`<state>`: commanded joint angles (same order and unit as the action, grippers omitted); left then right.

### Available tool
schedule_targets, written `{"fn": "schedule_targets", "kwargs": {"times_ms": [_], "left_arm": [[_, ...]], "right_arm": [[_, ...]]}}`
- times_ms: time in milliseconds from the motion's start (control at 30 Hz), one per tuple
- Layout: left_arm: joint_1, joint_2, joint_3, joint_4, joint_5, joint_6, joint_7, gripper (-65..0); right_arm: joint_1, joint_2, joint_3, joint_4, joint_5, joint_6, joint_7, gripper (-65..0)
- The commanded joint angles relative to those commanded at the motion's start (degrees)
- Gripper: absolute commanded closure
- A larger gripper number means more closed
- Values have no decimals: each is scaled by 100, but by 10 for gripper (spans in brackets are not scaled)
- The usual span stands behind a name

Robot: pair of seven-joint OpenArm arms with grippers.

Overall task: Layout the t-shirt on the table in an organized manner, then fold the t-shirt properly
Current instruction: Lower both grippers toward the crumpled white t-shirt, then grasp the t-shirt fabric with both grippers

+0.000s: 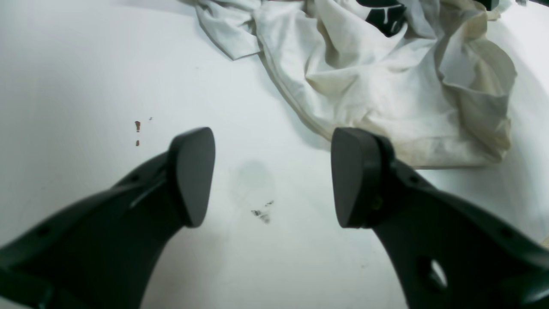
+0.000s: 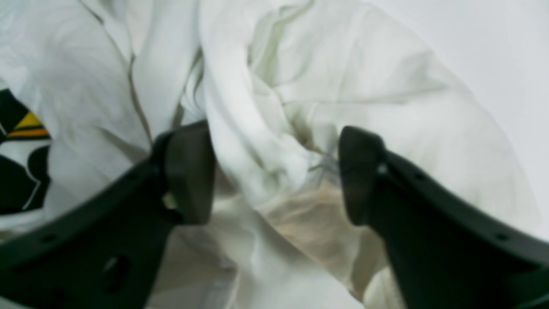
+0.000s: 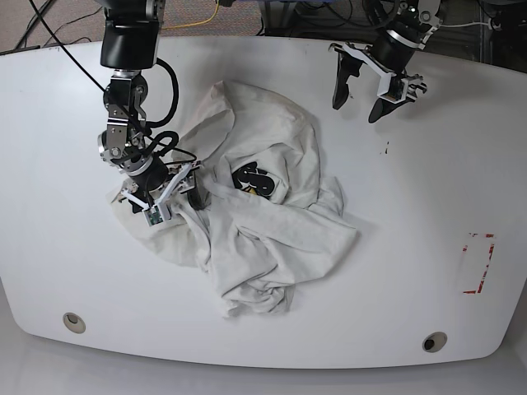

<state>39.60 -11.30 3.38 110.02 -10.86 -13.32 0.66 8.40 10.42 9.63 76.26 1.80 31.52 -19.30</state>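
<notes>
My right gripper (image 2: 274, 171) view is blurred; the t-shirt (image 2: 300, 107) print left of it is cut off.

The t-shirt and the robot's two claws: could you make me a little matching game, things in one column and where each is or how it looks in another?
Things:
1. t-shirt
2. left gripper
3. right gripper
4. red-outlined tape mark

States:
A. open, down among the cloth folds
B. crumpled in a heap mid-table
C. open above bare table, touching no cloth
D. flat on the tabletop, far from the cloth

Pairs: 1-B, 2-C, 3-A, 4-D
</notes>
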Motion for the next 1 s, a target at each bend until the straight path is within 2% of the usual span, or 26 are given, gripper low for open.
{"fn": "schedule_targets", "kwargs": {"times_ms": [133, 200, 300, 400, 500, 833, 1000], "left_arm": [[-88, 114, 114, -9, 0, 9, 9, -407], [-229, 185, 176, -9, 0, 9, 149, -407], [-431, 281, 255, -18, 0, 9, 703, -406], [-712, 510, 273, -97, -9, 9, 1301, -404], [-932, 800, 255, -229, -9, 9, 1670, -404], [-1582, 1310, 255, -765, -18, 9, 2374, -407], [-1741, 1363, 273, -1073, -18, 9, 2462, -407]], "right_arm": [[26, 18, 0, -79, 0, -18, -9, -6], [26, 18, 0, -53, 0, -18, -26, 0], [-9, 18, 9, 88, 0, -18, -35, -16], [-79, 18, 9, 281, 0, -18, -62, 0], [-211, 18, 9, 563, 0, -18, -141, 0], [-527, 18, 9, 1301, 0, -18, -369, 0], [-721, 18, 9, 1670, 0, -18, -369, 0]]}}
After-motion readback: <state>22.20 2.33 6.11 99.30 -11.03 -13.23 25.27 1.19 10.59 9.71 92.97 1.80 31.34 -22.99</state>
